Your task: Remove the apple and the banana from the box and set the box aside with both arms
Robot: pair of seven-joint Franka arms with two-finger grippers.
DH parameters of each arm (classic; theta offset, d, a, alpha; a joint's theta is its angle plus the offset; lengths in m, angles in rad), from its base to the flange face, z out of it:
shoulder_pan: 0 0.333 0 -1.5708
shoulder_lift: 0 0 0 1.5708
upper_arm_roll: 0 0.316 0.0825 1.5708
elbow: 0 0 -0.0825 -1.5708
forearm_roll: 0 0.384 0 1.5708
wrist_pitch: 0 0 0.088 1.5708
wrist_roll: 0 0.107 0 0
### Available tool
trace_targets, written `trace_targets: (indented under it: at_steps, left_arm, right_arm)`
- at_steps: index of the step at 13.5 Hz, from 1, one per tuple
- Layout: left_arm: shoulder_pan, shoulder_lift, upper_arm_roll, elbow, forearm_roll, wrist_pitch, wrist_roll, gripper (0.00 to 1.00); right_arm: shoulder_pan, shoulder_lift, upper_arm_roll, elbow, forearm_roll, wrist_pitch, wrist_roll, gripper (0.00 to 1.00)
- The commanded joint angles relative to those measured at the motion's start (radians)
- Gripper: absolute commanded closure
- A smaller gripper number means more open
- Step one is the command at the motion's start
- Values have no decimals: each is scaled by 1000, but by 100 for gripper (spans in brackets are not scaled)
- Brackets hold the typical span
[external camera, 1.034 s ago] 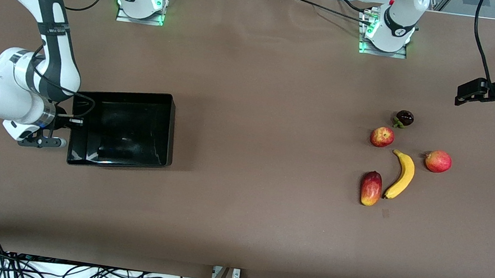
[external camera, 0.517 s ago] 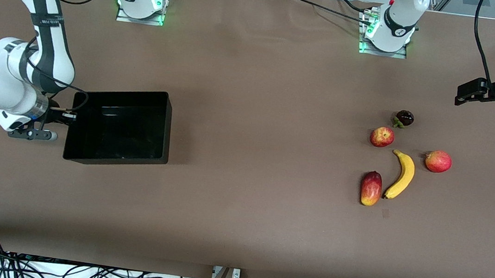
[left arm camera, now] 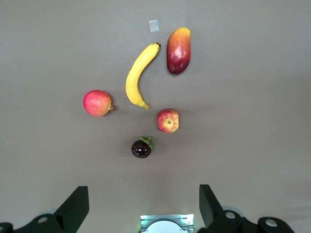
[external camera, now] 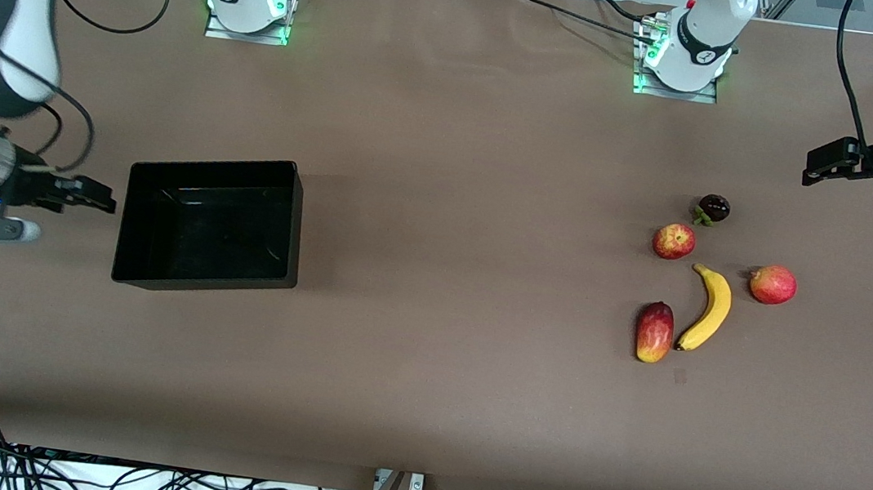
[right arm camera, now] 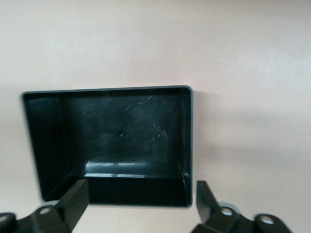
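Grippers wide apart, holding nothing.
Right gripper (external camera: 98,196) floats at the frame's left edge beside the black box (external camera: 210,223); left gripper (external camera: 816,163) waits upper right, above banana (external camera: 709,307) and apple (external camera: 674,241).

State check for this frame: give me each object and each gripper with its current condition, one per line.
box: upright on the table, nothing inside, not gripped.
banana: lying on the table, untouched.
apple: resting on the table, untouched.
mango: lying beside the banana.
pointed red fruit: resting on the table.
dark fruit: resting on the table.
right gripper: open, beside the box, holding nothing.
left gripper: open, waiting, holding nothing.
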Motion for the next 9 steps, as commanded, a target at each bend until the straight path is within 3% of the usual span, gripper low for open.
trace_targets:
  at_steps: [1,4,6,9]
  left_arm:
    - [-1,7,-3,29,25,-26,7,0]
    - [0,7,-2,30,25,-25,8,0]
    - [-1,7,-3,30,25,-25,8,0]
    - [-1,7,-2,30,24,-26,10,0]
  right_arm:
    - [2,-47,2,53,-23,-101,24,0]
    - [31,-141,13,21,-79,-198,88,0]
    - [44,-230,15,-89,-92,-178,103,0]
    - [-17,-302,106,-169,-143,-137,102,0]
